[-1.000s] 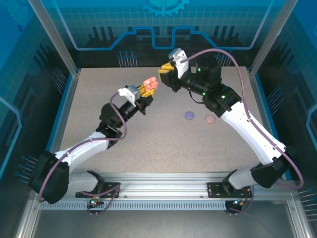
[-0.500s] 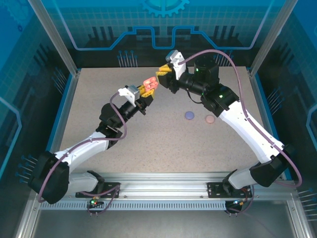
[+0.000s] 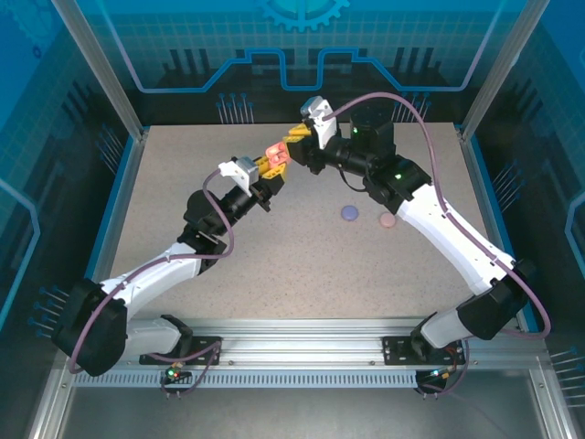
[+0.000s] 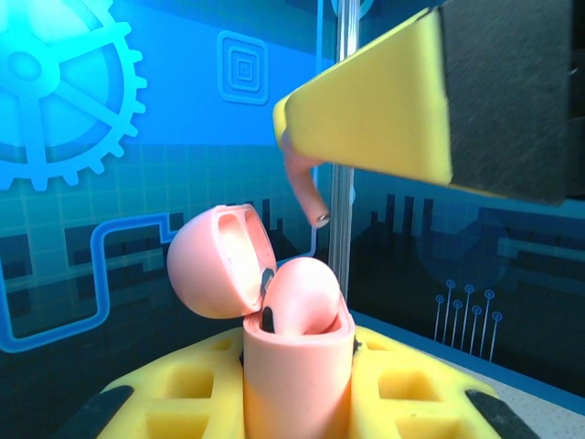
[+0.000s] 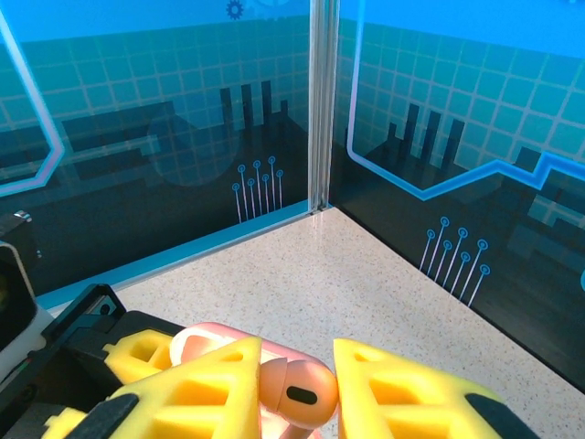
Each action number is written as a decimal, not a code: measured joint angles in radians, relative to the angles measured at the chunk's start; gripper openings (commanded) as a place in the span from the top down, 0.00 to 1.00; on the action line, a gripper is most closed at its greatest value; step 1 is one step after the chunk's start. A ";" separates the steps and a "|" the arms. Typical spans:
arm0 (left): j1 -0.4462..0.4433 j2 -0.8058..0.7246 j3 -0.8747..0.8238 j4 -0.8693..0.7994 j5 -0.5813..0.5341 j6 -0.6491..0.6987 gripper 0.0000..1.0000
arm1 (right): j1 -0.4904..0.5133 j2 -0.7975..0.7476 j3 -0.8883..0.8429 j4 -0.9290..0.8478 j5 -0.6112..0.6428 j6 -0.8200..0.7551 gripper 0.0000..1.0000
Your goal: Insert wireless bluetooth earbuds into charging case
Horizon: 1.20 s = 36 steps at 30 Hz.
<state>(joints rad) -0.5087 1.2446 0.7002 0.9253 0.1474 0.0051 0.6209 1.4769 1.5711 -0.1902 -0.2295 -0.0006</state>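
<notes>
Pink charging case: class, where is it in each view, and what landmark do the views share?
Top external: pink charging case, upper centre, in left pincer.
Left wrist: bottom centre, lid open.
Right wrist: bottom edge, left of centre.
Shared landmark: right pincer holding the earbud.

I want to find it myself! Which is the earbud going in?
Look above the far middle of the table. The right gripper there pinches a salmon earbud over the open case in the left gripper. Unlike the case, it's tiny with a thin stem.
</notes>
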 measured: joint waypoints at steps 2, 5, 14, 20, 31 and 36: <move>-0.003 0.000 0.001 0.000 0.000 0.000 1.00 | 0.000 0.003 -0.002 0.003 0.000 0.001 0.77; -0.004 0.000 0.001 0.000 0.000 0.000 1.00 | 0.000 0.003 -0.008 0.009 0.000 0.008 0.77; -0.005 0.000 0.002 -0.001 0.000 0.001 1.00 | -0.002 0.005 -0.032 0.029 -0.009 0.023 0.78; -0.005 0.000 0.006 -0.002 -0.001 0.000 1.00 | -0.009 0.005 -0.053 0.035 -0.011 0.027 0.79; -0.005 0.000 0.006 -0.003 -0.001 0.000 1.00 | -0.015 0.005 -0.053 0.042 -0.025 0.030 0.80; -0.007 0.000 0.006 -0.003 -0.002 0.001 1.00 | -0.015 0.005 -0.054 0.040 -0.039 0.029 0.80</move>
<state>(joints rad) -0.5156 1.2446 0.7063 0.9226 0.1459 0.0059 0.6056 1.4815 1.5173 -0.1505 -0.2687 0.0284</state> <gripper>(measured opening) 0.221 0.206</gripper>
